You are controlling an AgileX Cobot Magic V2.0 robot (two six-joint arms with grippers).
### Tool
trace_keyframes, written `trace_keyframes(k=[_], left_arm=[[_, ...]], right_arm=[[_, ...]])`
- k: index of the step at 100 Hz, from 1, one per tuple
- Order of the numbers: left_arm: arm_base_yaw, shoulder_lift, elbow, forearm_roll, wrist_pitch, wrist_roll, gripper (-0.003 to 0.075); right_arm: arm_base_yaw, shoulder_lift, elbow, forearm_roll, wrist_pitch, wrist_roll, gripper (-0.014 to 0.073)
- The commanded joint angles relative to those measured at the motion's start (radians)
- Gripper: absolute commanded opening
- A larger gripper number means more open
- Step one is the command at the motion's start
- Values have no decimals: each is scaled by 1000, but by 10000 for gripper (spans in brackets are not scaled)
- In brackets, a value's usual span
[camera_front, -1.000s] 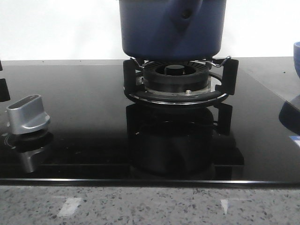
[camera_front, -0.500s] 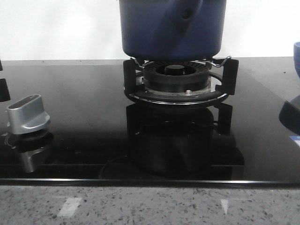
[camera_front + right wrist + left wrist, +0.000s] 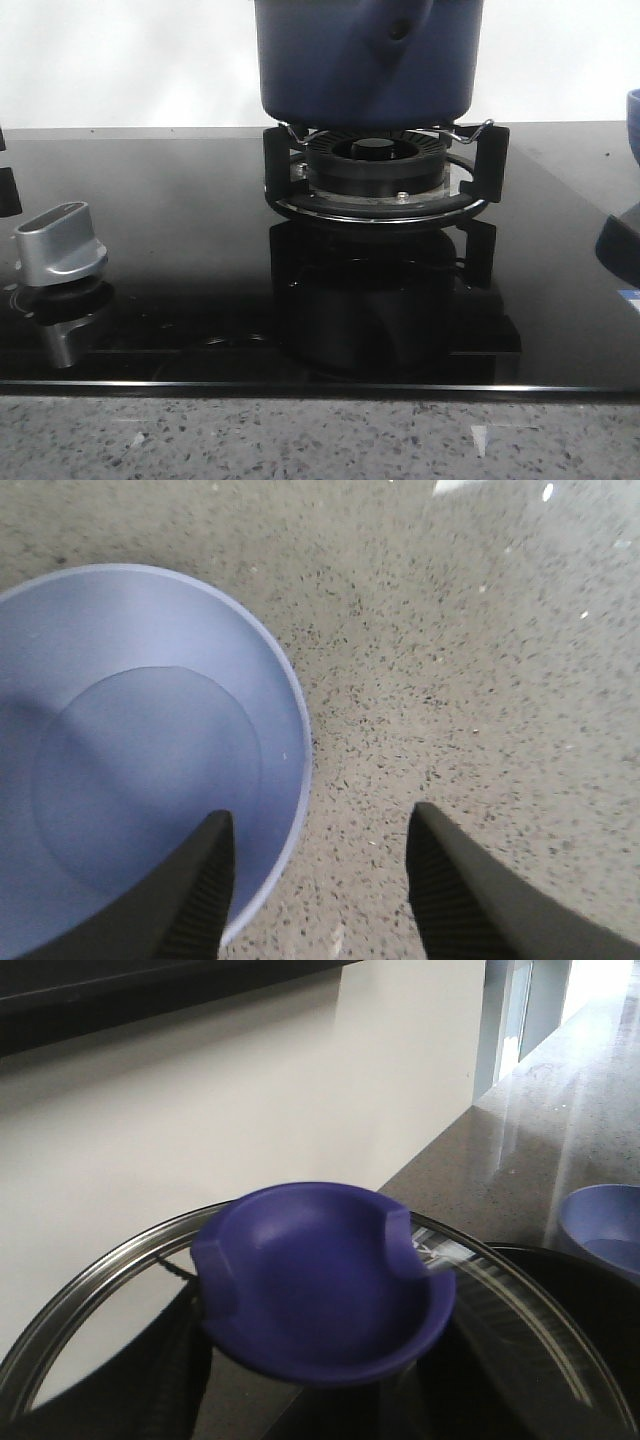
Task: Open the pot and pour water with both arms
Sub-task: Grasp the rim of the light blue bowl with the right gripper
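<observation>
The dark-blue pot [image 3: 365, 60] stands on the burner grate [image 3: 385, 175], with its handle stub with a hole [image 3: 398, 28] facing me; its top is cut off. In the left wrist view the blue lid knob [image 3: 320, 1280] on the steel-rimmed glass lid [image 3: 90, 1270] fills the space at my left gripper [image 3: 320, 1370]. Dark finger shapes show beside it, and their contact is hidden. My right gripper [image 3: 320, 880] is open and empty above the rim of the lighter blue bowl [image 3: 130, 750], one finger over the bowl, one over the counter.
A silver stove knob [image 3: 60, 245] sits on the black glass hob [image 3: 170, 200] at the left. The blue bowl shows at the right edge [image 3: 633, 120] and in the left wrist view [image 3: 600, 1225]. A speckled granite counter [image 3: 320, 440] runs in front; a white wall stands behind.
The pot has not moved. Only a faint curved reflection on the hob glass near the front edge has shifted.
</observation>
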Motion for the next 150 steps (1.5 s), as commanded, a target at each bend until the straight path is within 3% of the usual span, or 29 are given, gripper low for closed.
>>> trace_keyframes(k=[1,23,51,63,85,111,150], left_arm=[[18,-59,-39,-94,20,-10,134],[34,-59,-39,-94,39,-24,134],[34,-59,-39,-94,36,-24,134],[34,-59,-39,-94,35,-24,134],[34,-59,-39,-94,35,-24,134],[34,-59,-39,-94,32,-24,134],[34,-59,-39,-94,22,-24,134]], right_arm=[[-46,47,-40,40,-62,-32,351],[-121,161,-40,225,-102,-134,351],[-129,252,-40,302,-149,-184,335],[-129,282,-40,305,-151,-184,226],[-129,287,-40,305,-167,-184,-74],[-129,287,-85,305,-112,-184,-74],[-112,287,-333,339,109,-184,-74]])
